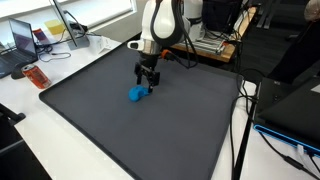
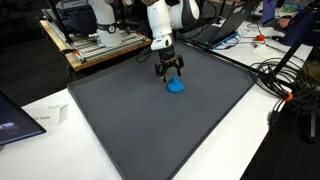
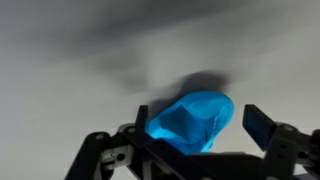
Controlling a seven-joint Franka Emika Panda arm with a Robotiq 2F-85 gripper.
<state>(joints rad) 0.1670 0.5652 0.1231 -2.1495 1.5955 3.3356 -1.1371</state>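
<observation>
A bright blue lumpy object [image 3: 192, 122] lies on the dark grey mat [image 1: 120, 120]. It shows in both exterior views, as a blue object [image 1: 137, 94] and blue object [image 2: 176, 86]. My gripper [image 3: 198, 124] hangs just over it, open, with one finger on each side; a gap shows between the right finger pad [image 3: 258, 126] and the blue object. In the exterior views the gripper [image 1: 148, 82] and gripper [image 2: 170, 74] point down at a slant toward the blue object from the white arm.
The mat covers most of a white table [image 2: 60, 110]. Laptops and clutter [image 1: 30, 45] sit at one end. Cables [image 2: 285, 80] and dark equipment [image 1: 290, 105] lie along another side. A shelf of gear [image 2: 100, 35] stands behind the arm.
</observation>
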